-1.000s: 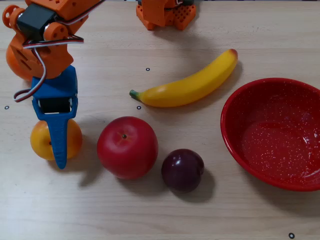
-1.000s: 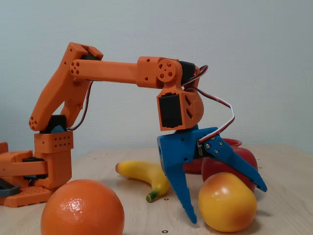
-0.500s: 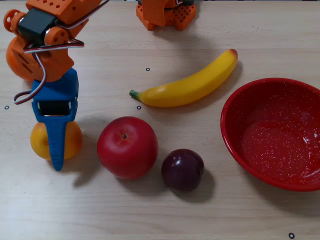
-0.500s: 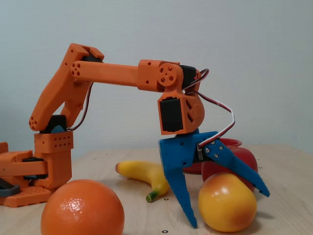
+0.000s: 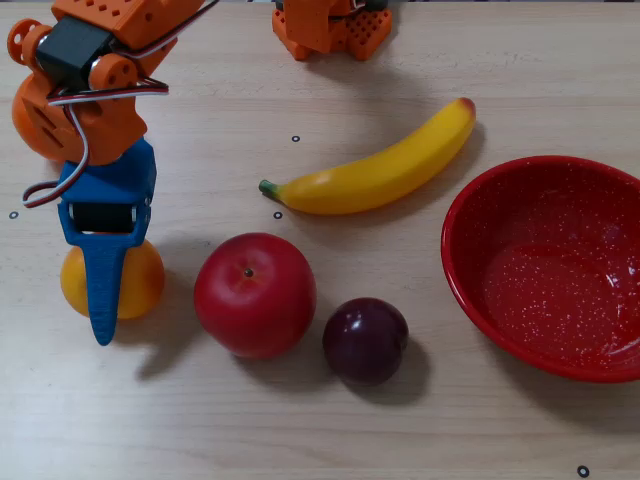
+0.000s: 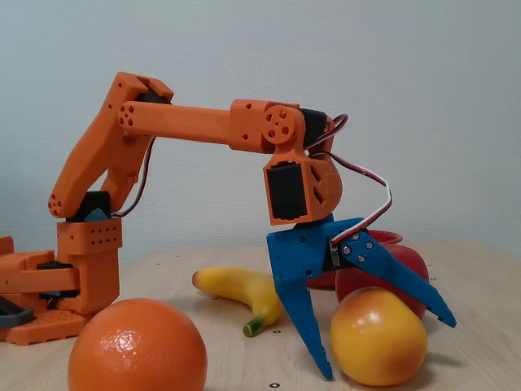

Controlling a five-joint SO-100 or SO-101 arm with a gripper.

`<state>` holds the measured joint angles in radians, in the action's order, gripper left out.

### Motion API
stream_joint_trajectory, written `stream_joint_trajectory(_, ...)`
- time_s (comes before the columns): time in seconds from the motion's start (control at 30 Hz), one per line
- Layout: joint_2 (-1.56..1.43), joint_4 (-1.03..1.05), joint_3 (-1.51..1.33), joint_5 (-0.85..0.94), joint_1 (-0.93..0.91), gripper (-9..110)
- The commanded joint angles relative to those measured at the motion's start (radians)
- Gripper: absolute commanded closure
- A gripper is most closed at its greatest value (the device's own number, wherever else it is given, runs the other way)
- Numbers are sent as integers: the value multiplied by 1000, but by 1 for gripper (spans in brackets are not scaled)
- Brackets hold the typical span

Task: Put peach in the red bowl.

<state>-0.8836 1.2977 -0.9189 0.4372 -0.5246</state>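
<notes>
The peach (image 5: 140, 282) is a small yellow-orange fruit lying on the wooden table at the left in a fixed view from above. It also shows in the low side fixed view, where the peach (image 6: 376, 338) has a reddish blush. My blue gripper (image 5: 100, 290) is open and straddles it. One finger (image 6: 305, 326) reaches down to the table beside the peach, and the other finger (image 6: 407, 285) slants over its top. The red bowl (image 5: 560, 270) stands empty at the right edge, far from the gripper; only its rim (image 6: 384, 238) shows behind the arm.
A red apple (image 5: 255, 295) sits right of the peach, with a dark plum (image 5: 365, 340) beyond it and a banana (image 5: 375, 170) behind. An orange (image 6: 137, 346) lies in the foreground of the side view. The arm's base (image 5: 330, 28) stands at the top.
The gripper has shifted slightly left in the view from above, and its fingers have dropped a little further around the peach. The peach has not moved.
</notes>
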Motion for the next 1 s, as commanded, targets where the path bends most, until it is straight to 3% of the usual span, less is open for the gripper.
stream_joint_trajectory(0.0,-57,-15,83,-15,14,54)
stream_joint_trajectory(0.97,-31,-32,89,21,12,69)
